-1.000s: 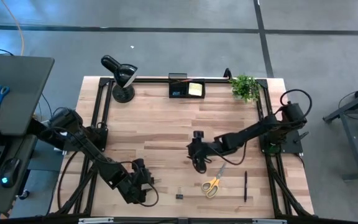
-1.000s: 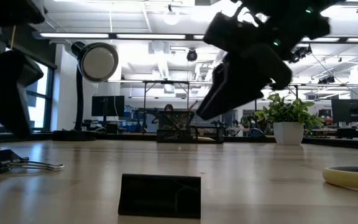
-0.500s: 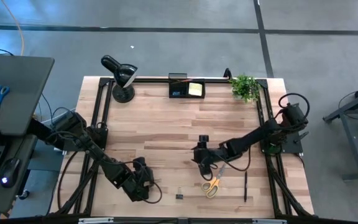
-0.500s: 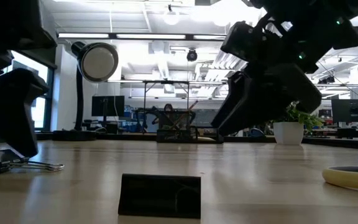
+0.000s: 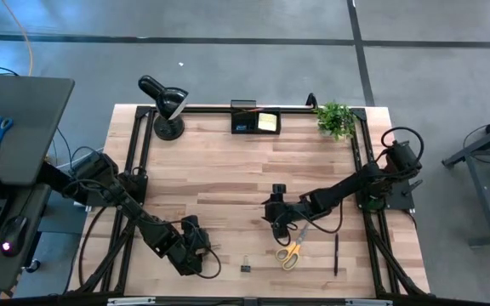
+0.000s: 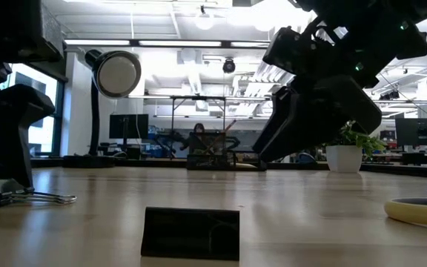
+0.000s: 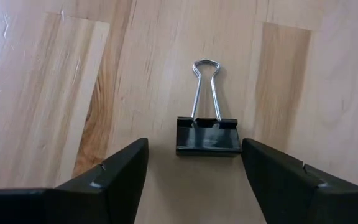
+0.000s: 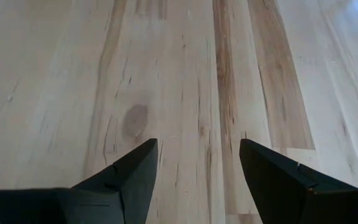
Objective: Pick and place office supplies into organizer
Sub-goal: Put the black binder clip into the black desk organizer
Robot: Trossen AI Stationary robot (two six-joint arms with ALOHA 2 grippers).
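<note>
Left hand (image 5: pixel 196 252): low over the near left part of the desk (image 5: pixel 219 178), its two dark wedge-shaped fingers (image 7: pixel 107 180) spread apart, nothing between them.
Binder clip (image 7: pixel 207 126): the left wrist view shows it, lying flat on the pale wood just ahead of that hand's open fingers, a black folded body with two thin wire loops pointing away; the fingers do not touch it.
Second binder clip (image 5: pixel 246 267): small and black, near the desk's near edge, between the left hand and the scissors.
Desk lamp (image 5: pixel 165 106): black, round base, at the far left corner; the low view shows its round pale face (image 6: pixel 119 73).
Organizer (image 5: pixel 256 121): black rectangular box against the far rail, well apart from both hands; a yellow sticky-note pad (image 5: pixel 268 121) lies in its right compartment.
Right hand (image 5: pixel 277 224): over the middle of the desk, fingers apart and empty; its wrist view shows only bare grained planks between them.
Scissors (image 5: pixel 292 249): yellow loop handles, metal blades, flat on the wood just near and right of the right hand.
Pen (image 5: pixel 336 254): slim, black, lying right of the scissors.
Potted plant (image 5: pixel 335 118): leafy green, far right corner; the low view shows its white pot (image 6: pixel 345 158).
</note>
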